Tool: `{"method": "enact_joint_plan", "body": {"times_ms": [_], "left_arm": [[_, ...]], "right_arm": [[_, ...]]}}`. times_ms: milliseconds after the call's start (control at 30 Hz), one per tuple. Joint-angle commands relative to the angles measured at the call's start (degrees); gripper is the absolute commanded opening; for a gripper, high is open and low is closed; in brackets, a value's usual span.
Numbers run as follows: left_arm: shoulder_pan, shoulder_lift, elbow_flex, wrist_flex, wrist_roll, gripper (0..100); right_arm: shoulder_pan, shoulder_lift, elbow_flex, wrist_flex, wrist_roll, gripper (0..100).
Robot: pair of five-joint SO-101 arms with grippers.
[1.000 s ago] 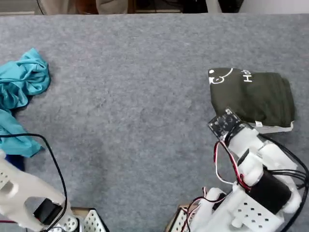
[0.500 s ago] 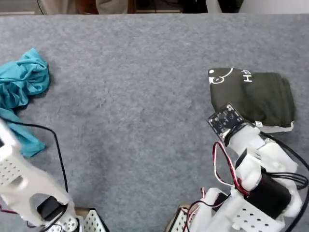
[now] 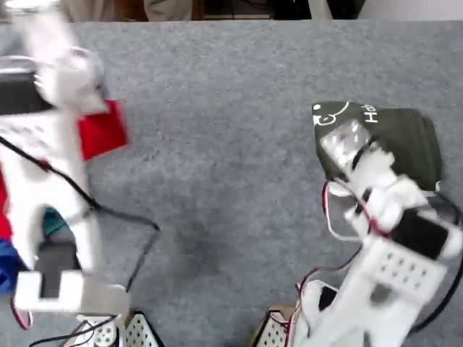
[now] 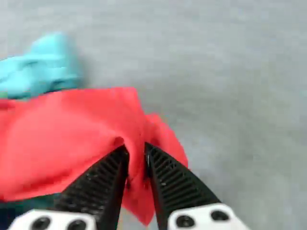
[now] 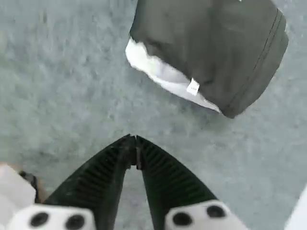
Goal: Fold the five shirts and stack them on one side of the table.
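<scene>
Fuzzy grey felt tabletop (image 3: 217,108).
Over it, left gripper (image 4: 135,153) pinches crumpled red cloth shirt (image 4: 62,139); right gripper (image 5: 133,152) closed, empty.

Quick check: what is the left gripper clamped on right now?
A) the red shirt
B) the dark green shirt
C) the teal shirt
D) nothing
A: the left gripper is shut on a fold of the red shirt.

White arms (image 3: 394,271), black ribbed grippers (image 4: 135,147), red cables (image 3: 328,211).
</scene>
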State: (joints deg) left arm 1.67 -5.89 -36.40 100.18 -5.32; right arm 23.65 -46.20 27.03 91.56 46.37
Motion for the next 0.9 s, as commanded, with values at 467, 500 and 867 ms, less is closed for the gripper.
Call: {"method": "enact_joint_plan", "body": {"times_ms": [467, 500, 867], "left_arm": [[26.8, -13.8, 29.2, -1.7, 11.8, 29], [24.9, -15.3, 28.0, -0.9, 11.8, 29], [-12.7, -41.2, 43.0, 0.1, 7.9, 29]], "right_arm": [[-20.6, 45.9, -55.3, 10.8, -18.4, 19.0], [-22.6, 47.3, -56.1, 10.8, -19.2, 19.1], [-56.0, 73.5, -63.2, 10.4, -26.5, 19.1]]}}
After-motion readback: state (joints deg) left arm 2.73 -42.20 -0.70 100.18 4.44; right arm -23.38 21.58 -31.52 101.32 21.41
